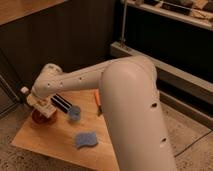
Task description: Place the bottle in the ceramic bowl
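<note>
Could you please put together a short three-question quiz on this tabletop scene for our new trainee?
1. True or false: the bottle already lies inside the ceramic bowl.
2. Which item sits nearest the table's front edge: A) the blue cup, B) the blue sponge, C) the orange-handled tool?
3. Where is the gripper positioned?

Key
1. False: its white cap shows at the gripper, above the bowl's far-left rim.
2. B.
3. At the table's left end, directly over the ceramic bowl, shut on the bottle.
</note>
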You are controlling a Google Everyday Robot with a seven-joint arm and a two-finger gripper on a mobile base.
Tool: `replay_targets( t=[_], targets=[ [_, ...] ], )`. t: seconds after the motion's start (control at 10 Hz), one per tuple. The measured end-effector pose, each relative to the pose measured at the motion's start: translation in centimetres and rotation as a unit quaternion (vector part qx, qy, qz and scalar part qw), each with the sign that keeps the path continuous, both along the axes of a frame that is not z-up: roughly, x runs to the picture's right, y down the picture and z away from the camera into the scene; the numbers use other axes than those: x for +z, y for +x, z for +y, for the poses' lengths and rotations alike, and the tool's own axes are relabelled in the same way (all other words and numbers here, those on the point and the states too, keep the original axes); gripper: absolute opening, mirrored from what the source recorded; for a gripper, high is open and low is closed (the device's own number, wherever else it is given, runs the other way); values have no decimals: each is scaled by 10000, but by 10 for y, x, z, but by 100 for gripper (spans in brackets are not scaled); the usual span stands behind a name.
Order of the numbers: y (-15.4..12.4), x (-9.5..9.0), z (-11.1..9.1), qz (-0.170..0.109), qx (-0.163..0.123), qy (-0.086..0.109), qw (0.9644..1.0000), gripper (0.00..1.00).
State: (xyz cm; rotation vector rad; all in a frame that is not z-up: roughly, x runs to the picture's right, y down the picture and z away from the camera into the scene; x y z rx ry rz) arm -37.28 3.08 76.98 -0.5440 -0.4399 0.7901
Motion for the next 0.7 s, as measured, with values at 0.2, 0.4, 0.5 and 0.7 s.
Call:
replay_targets(
  t=[0.2,0.4,0.5,0.7],
  targets=[
    [-3,7,4,-10,-14,-61,10000,0],
    [-7,15,10,-10,-53,-130,9999,0],
    [-8,18,12,-10,-66,-151,9999,0],
    [-13,24,16,-27,-101,-207,9997,0]
  ],
)
